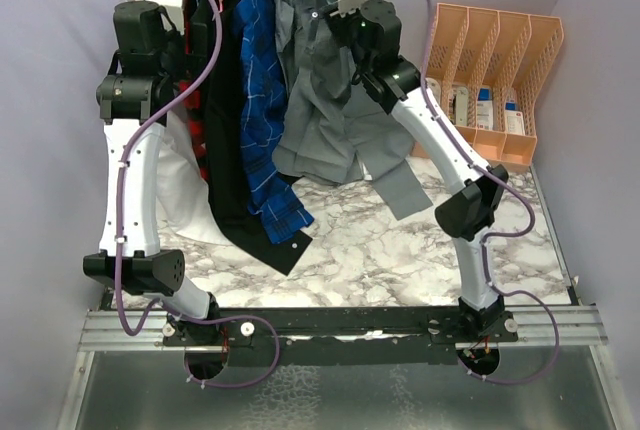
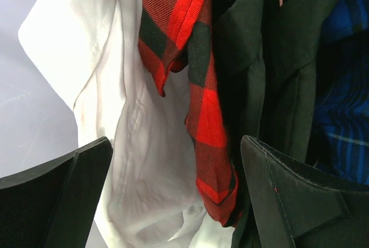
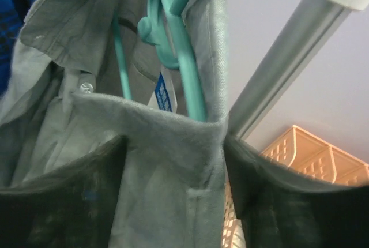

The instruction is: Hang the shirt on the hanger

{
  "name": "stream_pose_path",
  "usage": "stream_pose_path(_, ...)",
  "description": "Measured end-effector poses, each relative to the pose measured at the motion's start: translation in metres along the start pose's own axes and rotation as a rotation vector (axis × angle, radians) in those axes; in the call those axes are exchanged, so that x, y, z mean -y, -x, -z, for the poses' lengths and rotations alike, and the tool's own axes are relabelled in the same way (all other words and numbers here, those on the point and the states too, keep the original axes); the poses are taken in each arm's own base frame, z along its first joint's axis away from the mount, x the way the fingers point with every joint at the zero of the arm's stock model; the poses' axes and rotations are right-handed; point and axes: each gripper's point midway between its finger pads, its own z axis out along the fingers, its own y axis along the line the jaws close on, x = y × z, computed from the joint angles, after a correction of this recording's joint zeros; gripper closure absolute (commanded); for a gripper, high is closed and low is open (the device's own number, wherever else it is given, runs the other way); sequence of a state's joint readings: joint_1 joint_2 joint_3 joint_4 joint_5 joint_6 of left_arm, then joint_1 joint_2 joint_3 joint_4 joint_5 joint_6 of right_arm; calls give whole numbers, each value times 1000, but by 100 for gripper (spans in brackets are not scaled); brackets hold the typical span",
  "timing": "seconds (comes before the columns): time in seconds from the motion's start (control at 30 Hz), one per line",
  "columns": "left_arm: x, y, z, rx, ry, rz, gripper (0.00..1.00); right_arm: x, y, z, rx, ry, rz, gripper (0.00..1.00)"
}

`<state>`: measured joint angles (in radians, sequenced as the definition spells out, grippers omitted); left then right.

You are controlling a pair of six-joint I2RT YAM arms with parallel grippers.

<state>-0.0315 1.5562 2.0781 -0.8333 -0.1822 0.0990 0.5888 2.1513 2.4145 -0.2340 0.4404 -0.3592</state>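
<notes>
- From the top camera I get even, soft overhead light; the marble table (image 1: pixel 400 240) reads bright, with faint shadows under the hanging clothes (image 1: pixel 260 100).
- On the left wrist view the white garment (image 2: pixel 86 57) is nearly washed out and the black garment (image 2: pixel 277 86) swallows detail.
- My right wrist view is dim: the right gripper (image 3: pixel 173 202) shows only as dark blurred masses, while the hanger (image 3: pixel 187 75) and the shirt (image 3: pixel 167 144) collar stay fairly sharp.

From over the near edge of the table (image 1: pixel 400 240), the top view looks down; the 2 wrist views sit close on its red-and-black plaid shirt (image 2: pixel 204 121) and grey shirt (image 3: pixel 167 161).
</notes>
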Motion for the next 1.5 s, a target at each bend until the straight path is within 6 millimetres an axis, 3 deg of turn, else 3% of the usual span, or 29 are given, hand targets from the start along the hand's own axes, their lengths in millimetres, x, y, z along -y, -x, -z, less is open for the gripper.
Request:
stream_pose_path(0.2, 2, -6, -3, -16, -3, -4, 3, 1, -5, 13, -28, 18, -7, 17)
stream_pose_path(0.33, 3, -11, -5, -32, -3, -8, 3, 13, 11, 40, -13, 37, -25, 16)
stream_pose_path(0.47, 2, -20, -4, -53, 4, -17, 3, 36, 63, 91, 102, 85, -117, 16)
stream_pose_path(0.5, 1, -22, -3, -57, 10, -23, 3, 50, 86, 113, 166, 98, -169, 16)
stream_pose_path(0.6, -7, -25, 7, -57, 42, -51, 2, 80, 132, 169, 297, 135, -289, 15)
stream_pose_path(0.67, -14, -26, 17, -47, 71, -71, 2, 104, 153, 207, 359, 138, -386, 15)
stream_pose_path(0.73, -22, -26, 30, -32, 102, -88, 2, 114, 153, 230, 364, 144, -479, 15)
stream_pose_path(0.8, -30, -24, 44, -9, 134, -96, 2, 117, 139, 246, 330, 147, -567, 14)
stream_pose_path(0.87, -37, -23, 58, 11, 160, -98, 1, 104, 106, 252, 242, 161, -623, 12)
stream_pose_path(0.93, -44, -22, 73, 35, 184, -97, 1, 81, 55, 254, 109, 175, -665, 11)
stream_pose_path(1.07, -54, -34, 96, 53, 220, -90, 1, 33, -69, 266, -216, 177, -645, 10)
stream_pose_path(1.13, -61, -45, 105, 46, 242, -86, 1, 24, -106, 279, -317, 167, -639, 10)
stream_pose_path(1.23, -72, -65, 115, 30, 289, -71, 1, 27, -121, 298, -346, 160, -653, 10)
stream_pose_path(1.37, -81, -95, 121, -2, 337, -29, 1, 43, -108, 307, -294, 121, -720, 9)
stream_pose_path(1.5, -85, -137, 117, -70, 374, 29, 1, 50, -97, 315, -234, 134, -748, 9)
